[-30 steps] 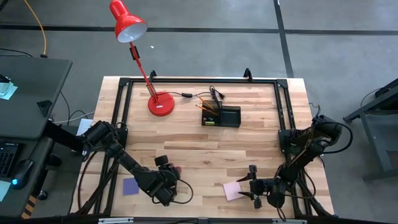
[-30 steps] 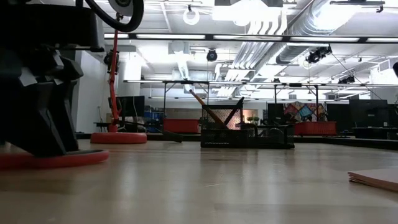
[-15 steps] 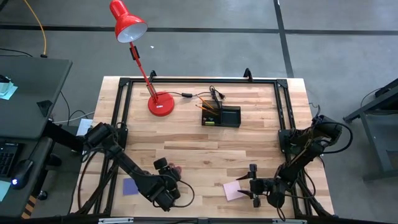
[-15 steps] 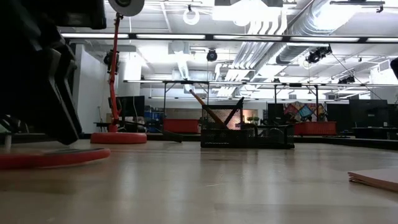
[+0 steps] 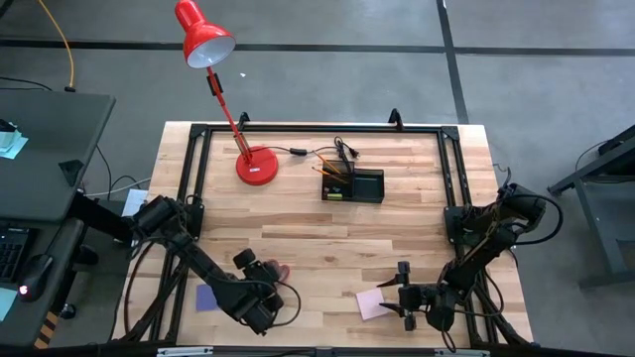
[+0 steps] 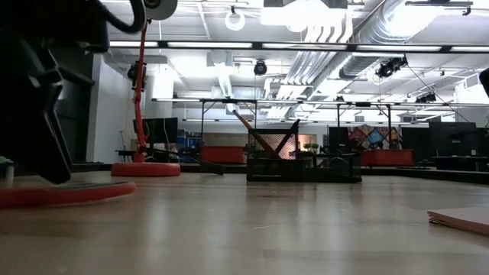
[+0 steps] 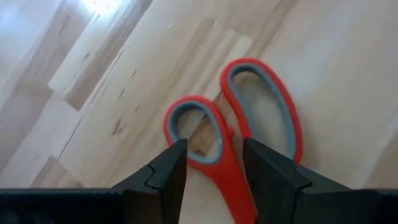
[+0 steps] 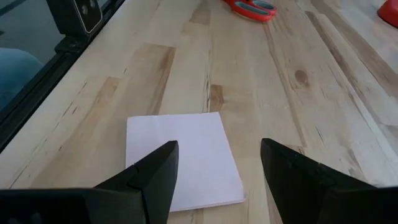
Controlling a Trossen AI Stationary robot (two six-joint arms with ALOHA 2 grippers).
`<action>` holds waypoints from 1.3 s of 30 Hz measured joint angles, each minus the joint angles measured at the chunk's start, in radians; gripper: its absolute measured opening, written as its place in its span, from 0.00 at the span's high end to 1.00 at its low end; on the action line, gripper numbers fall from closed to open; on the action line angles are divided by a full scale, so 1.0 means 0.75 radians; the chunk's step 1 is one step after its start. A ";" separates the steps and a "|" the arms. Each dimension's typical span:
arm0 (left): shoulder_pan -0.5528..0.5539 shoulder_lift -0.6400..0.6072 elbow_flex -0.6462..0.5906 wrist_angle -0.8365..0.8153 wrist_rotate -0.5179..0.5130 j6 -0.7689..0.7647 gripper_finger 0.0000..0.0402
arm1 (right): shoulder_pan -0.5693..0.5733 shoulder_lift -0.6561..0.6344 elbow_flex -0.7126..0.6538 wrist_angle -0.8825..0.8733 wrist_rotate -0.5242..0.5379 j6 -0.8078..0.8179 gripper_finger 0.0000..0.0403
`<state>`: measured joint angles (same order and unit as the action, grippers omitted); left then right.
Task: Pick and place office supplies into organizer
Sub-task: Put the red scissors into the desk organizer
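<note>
Desk: butcher-block wood w/ black rail frame round the edges; wide bare stretch across the middle, between organizer and both arms. No readable writing or brand anywhere.

Red desk lamp: round base near the far-left corner, head leaning out past the desk's far edge.

Organizer: black tray w/ two compartments, far centre, just right of the lamp base. Left compartment holds orange pencils and a dark pen, tips sticking out over the wall; small yellow bit inside too, can't tell what. Low view: mesh-looking wall, contents crossed above the rim.

Left gripper: near-left part of desk, fingers apart, straddling one handle loop of the red-handled scissors lying flat on the wood; holding nothing. Blades hidden under the gripper; in high view only a sliver of red shows beside the arm.

Right gripper: near-right, close to the front edge, fingers wide, low over the pink sticky pad; not gripping. Pad lies flat, near corner cut off by fingers.

Purple pad: near-left, just beside the left arm, partly covered.
</note>
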<state>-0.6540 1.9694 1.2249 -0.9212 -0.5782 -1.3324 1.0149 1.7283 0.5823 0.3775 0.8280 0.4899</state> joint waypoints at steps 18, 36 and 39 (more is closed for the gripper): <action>-0.001 -0.019 -0.101 0.219 -0.054 -0.010 0.63 | 0.000 0.000 0.000 0.001 -0.001 0.009 0.45; -0.001 -0.022 -0.102 0.229 -0.057 0.015 0.63 | 0.000 0.000 0.000 0.001 -0.002 0.035 0.45; -0.001 -0.022 -0.102 0.231 -0.057 0.021 0.63 | 0.000 0.000 0.000 0.001 -0.001 0.035 0.45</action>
<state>-0.6548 1.9530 1.1484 -0.7483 -0.6209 -1.3162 1.0149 1.7283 0.5821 0.3779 0.8272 0.5163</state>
